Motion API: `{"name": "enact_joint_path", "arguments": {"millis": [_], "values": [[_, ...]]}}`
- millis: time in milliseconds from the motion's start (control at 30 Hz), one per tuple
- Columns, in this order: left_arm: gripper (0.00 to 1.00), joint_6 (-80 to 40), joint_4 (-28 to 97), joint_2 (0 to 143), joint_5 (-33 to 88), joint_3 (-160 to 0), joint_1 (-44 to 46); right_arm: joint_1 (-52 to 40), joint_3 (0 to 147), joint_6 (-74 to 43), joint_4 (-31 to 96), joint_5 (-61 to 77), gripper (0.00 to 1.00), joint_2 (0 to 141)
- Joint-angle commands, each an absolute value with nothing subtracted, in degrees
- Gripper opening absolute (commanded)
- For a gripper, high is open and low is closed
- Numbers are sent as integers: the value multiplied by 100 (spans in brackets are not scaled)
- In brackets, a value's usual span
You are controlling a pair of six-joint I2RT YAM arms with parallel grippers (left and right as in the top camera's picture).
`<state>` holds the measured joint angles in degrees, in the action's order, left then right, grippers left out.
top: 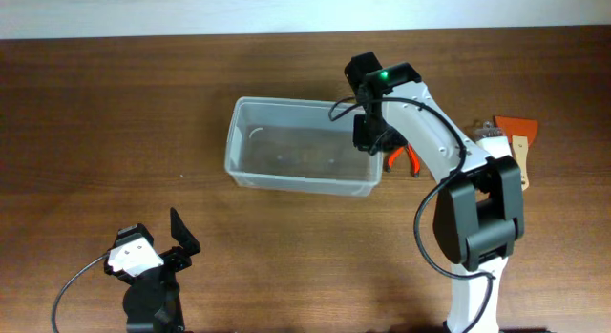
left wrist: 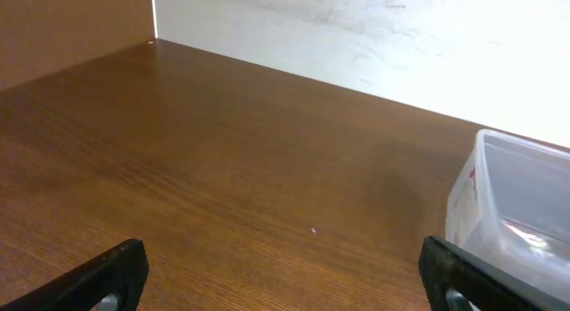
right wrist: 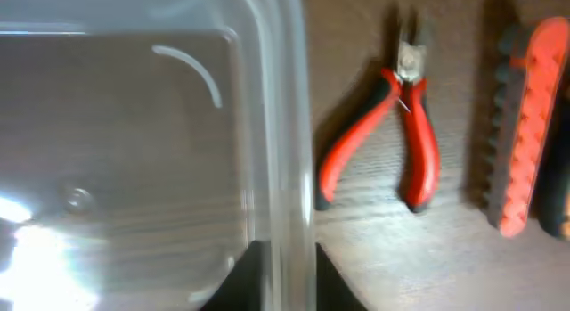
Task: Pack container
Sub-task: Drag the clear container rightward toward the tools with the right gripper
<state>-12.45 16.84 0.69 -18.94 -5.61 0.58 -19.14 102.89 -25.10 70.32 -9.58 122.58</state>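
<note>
The container [top: 286,178] is a clear plastic tub on the brown table, with nothing visible inside. My right gripper [top: 370,137] is at its right end wall. In the right wrist view my fingers [right wrist: 280,277] are slightly open around the container's wall [right wrist: 283,124], one inside and one outside. My left gripper [top: 179,239] is open and holds nothing near the front left of the table. In the left wrist view its fingers [left wrist: 285,275] stand wide apart over bare wood, with the container's corner [left wrist: 508,213] at the right.
Red-handled pliers [top: 406,161] [right wrist: 401,133] lie on the table just right of the tub. An orange and black ridged tool [right wrist: 525,124] lies beside them. An orange scraper with a wooden handle [top: 518,147] is at the far right.
</note>
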Motion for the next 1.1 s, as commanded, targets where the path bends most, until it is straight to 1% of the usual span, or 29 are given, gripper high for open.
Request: {"name": "enact_joint_path", "arguments": {"millis": [0,33,200,300,367,433,500,567,667,700,733,767,800,900,1067], "values": [[99,-1194,1671,30,-1933,-532,82,-1883,10184,-2095,6995,-1269,29,12409],[99,-1194,1671,30,-1933,-532,82,-1883,10184,-1957,6947,-1271,32,12409],[99,-1194,1671,30,-1933,-532,82,-1868,10189,-1557,6790,-1267,33,12409],[99,-1194,1671,30,-1933,-532,80,-1868,10291,-1494,6775,-1245,28,12376],[99,-1194,1671,30,-1933,-532,82,-1868,10475,-1492,6794,-1177,27,12293],[99,-1194,1671,30,-1933,-532,80,-1868,10770,-1479,6820,-1028,33,12132],[99,-1194,1671,30,-1933,-532,82,-1868,11061,-1481,6860,-867,42,11963],[99,-1194,1671,30,-1933,-532,80,-1868,11316,-1483,6906,-655,48,11821],[99,-1194,1671,30,-1933,-532,80,-1868,11636,-1715,7172,-379,48,11679],[99,-1194,1671,30,-1933,-532,80,-1870,11679,-1837,7293,-318,45,11666],[99,-1194,1671,30,-1933,-532,80,-1874,11703,-2001,7481,-274,34,11651],[99,-1194,1671,30,-1933,-532,80,-1876,11703,-2128,7677,-222,15,11649],[99,-1194,1671,30,-1933,-532,82,-1879,11701,-2213,7881,-163,4,11649],[99,-1194,1671,30,-1933,-532,80,-1981,11695,-2298,8541,-84,4,11649],[99,-1194,1671,30,-1933,-532,80,-2110,11690,-2300,8919,-84,4,11651]]}}
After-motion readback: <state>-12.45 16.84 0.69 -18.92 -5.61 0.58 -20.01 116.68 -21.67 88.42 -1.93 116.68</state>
